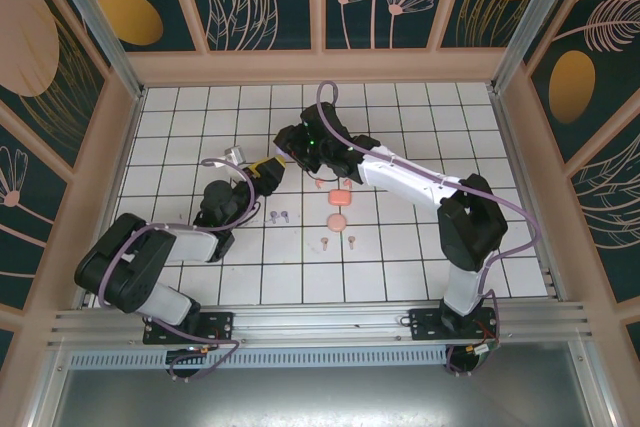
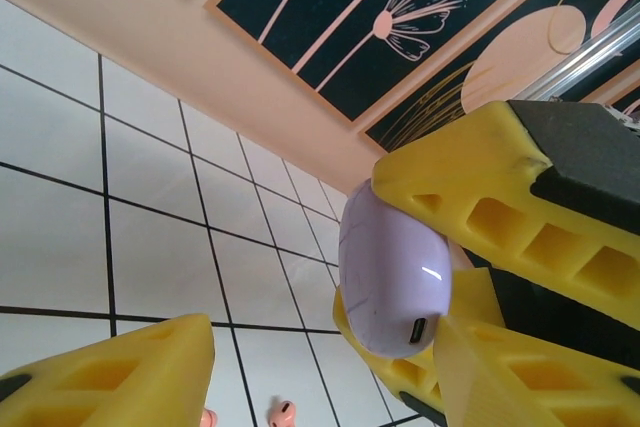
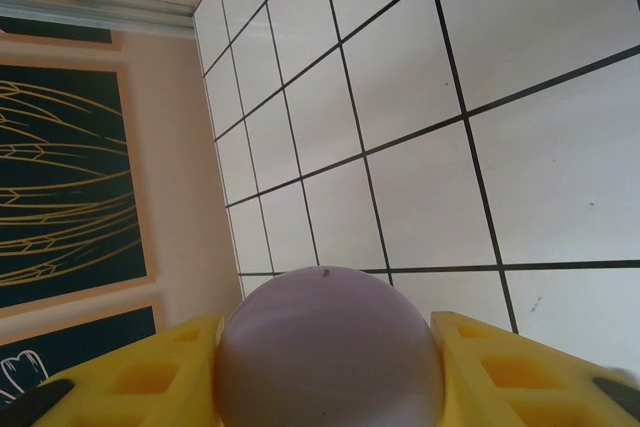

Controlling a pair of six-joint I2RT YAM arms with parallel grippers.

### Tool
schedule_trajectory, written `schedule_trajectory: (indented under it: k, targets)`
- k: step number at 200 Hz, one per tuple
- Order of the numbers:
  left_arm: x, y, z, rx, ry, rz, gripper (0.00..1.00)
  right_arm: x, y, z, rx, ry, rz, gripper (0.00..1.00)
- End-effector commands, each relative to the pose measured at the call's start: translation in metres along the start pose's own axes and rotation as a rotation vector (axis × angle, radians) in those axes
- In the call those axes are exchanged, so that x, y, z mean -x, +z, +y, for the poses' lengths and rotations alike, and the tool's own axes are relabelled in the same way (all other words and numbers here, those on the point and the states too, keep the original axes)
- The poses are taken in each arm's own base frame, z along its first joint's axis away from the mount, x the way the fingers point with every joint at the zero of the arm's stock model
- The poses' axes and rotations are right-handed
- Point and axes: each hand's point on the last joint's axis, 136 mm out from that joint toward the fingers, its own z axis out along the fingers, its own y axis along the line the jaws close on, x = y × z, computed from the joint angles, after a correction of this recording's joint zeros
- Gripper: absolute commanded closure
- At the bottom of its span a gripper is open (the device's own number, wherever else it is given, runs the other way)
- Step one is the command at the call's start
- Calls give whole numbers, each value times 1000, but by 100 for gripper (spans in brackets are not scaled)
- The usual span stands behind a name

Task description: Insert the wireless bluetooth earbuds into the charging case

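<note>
A lilac charging case (image 2: 395, 267) is held off the floor with my right gripper (image 3: 330, 362) shut on it; its rounded shell (image 3: 330, 327) sits between the yellow fingers (image 3: 520, 372). My left gripper (image 2: 300, 372) stands open beside it. The case lies near its right finger, and a wide gap separates it from the left finger (image 2: 110, 377). In the top view both grippers meet left of centre, the left (image 1: 268, 169) and the right (image 1: 287, 152). Two lilac earbuds (image 1: 278, 216) and two pale pink earbuds (image 1: 337, 241) lie on the tiles. Two pink earbuds show below the case.
Two coral-pink cases (image 1: 339, 197) (image 1: 338, 221) lie on the white tiled floor just right of the grippers, with small pink pieces (image 1: 320, 185) beside them. Peach walls (image 1: 320, 67) ring the floor. Open tiles stretch along the back and right.
</note>
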Motion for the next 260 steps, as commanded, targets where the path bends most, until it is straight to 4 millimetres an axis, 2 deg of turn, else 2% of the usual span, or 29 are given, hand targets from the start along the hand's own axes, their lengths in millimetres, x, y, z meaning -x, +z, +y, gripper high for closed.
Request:
schedule_trajectory:
  k: [1,105,201,260]
  targets:
    - [14,8,-17,-61,-8,-60,40,-8,4,6,31,7,23,57]
    - [15,15,-21,-91,-32,-87,42,-13,8,4,33,21,38,57]
    - [15,20,-17,-95,-48,-103,71,-17,6,0,37,30,48,57]
    - [16,20,-19,-102,-54,-103,88,-15,2,9,66,29,45,55]
